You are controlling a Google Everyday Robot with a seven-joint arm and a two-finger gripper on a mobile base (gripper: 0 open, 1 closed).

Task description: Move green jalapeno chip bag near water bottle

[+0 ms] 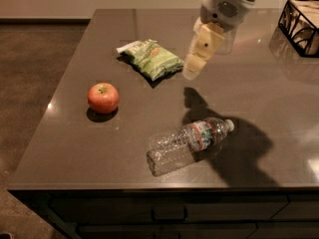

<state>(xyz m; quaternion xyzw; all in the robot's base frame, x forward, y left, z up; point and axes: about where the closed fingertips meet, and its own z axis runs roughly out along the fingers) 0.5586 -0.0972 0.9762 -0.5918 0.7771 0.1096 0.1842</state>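
The tabletop is a smooth, dark grey-brown slab with a low sheen, showing soft highlights and dim reflections. The green jalapeno chip bag is crinkled, glossy film. The water bottle is clear ribbed plastic that glints along its ridges, with a flatter-looking label and an opaque white plastic cap. The apple has smooth, slightly waxy red skin with a small highlight. The hand, hanging over the tabletop just right of the bag, looks like smooth cream plastic under a white, hard arm shell. The basket at the far right is thin dark wire. The floor looks rough and matt.
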